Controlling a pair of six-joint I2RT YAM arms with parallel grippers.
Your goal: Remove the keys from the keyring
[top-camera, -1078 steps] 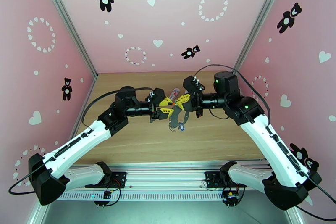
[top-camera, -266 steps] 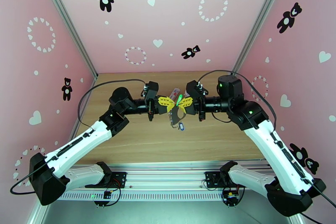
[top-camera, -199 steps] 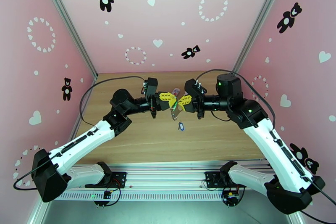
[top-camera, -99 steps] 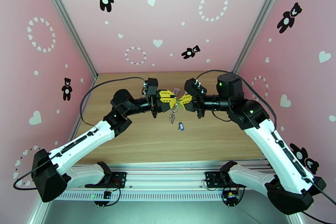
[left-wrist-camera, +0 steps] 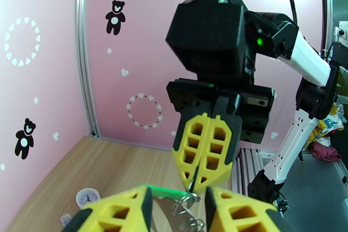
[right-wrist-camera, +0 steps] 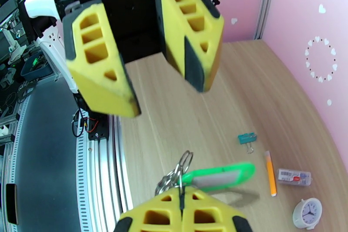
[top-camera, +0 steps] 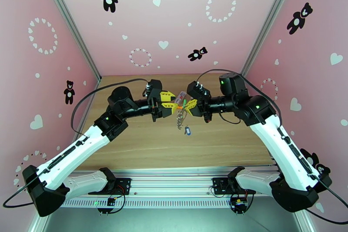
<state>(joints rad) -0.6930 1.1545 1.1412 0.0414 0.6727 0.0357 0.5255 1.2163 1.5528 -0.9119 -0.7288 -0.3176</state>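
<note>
Pink bear-print walls, wooden table [top-camera: 143, 141]. Right gripper [right-wrist-camera: 180, 211] clenching keyring [right-wrist-camera: 174, 176], green key [right-wrist-camera: 217, 178] sticking out sideways. Left gripper [right-wrist-camera: 143, 76] released, jaws apart just above. Blue key [top-camera: 187, 131] lying on table. We are judging: squaring on green head, pinching firmly, sliding along coil, not yanking.

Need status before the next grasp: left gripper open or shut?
Open: the yellow fingers of the left gripper stand well apart in the right wrist view.
</note>
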